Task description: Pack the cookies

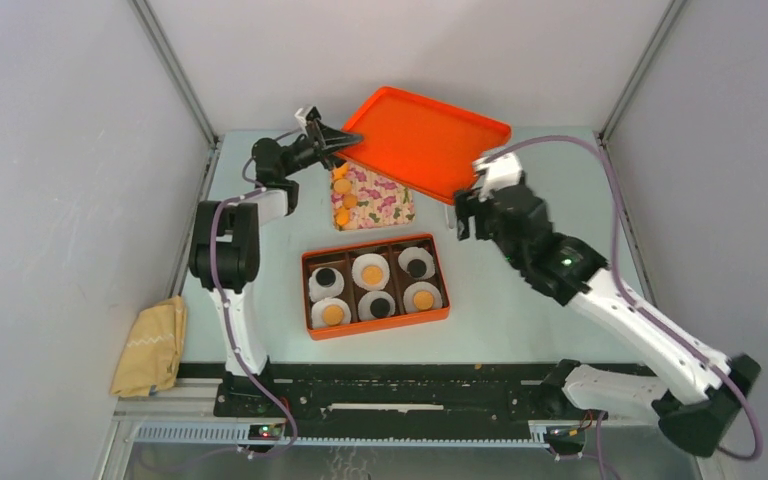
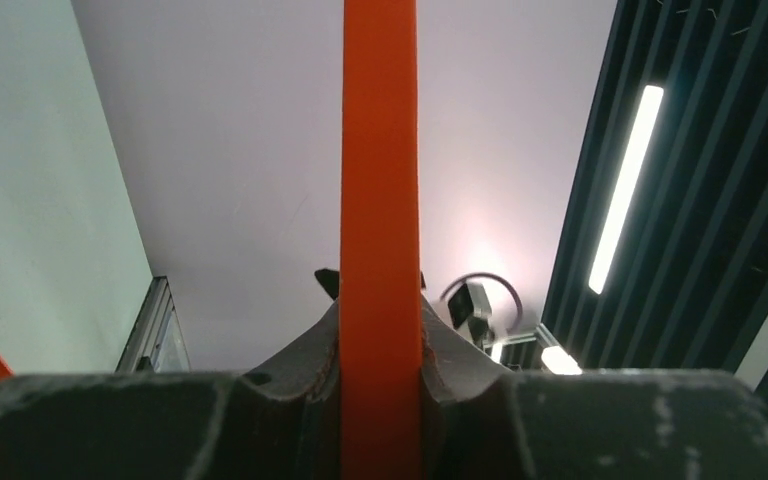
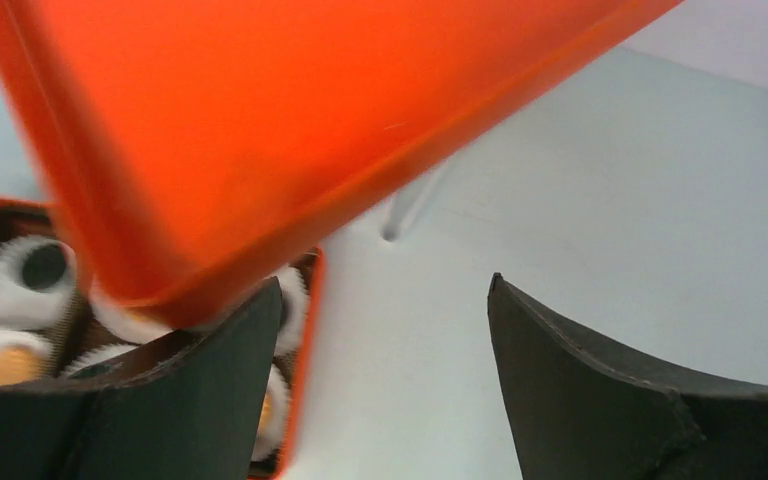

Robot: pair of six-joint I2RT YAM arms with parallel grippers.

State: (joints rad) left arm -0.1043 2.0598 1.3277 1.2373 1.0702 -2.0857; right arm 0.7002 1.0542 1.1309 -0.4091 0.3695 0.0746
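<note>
An orange box [image 1: 445, 290] holds six white fluted cups, each with one cookie: black [image 1: 327, 277] or orange-tan [image 1: 371, 271]. More orange-tan cookies [image 1: 343, 201] lie along the left edge of a floral pad [image 1: 380, 200]. My left gripper [image 1: 345, 140] is shut on the left edge of the orange lid [image 1: 425, 140] and holds it tilted above the table; that edge [image 2: 380, 200] runs between its fingers [image 2: 460, 350]. My right gripper [image 1: 460, 218] is open and empty beside the lid's near right corner. In the right wrist view the gripper [image 3: 385, 300] is below the lid [image 3: 260, 120], with the box [image 3: 310, 300] at left.
A folded yellow cloth [image 1: 150, 345] lies off the table's left edge near the front. Grey walls with metal corner posts enclose the table on the left, back and right. The floral pad lies between the raised lid and the box.
</note>
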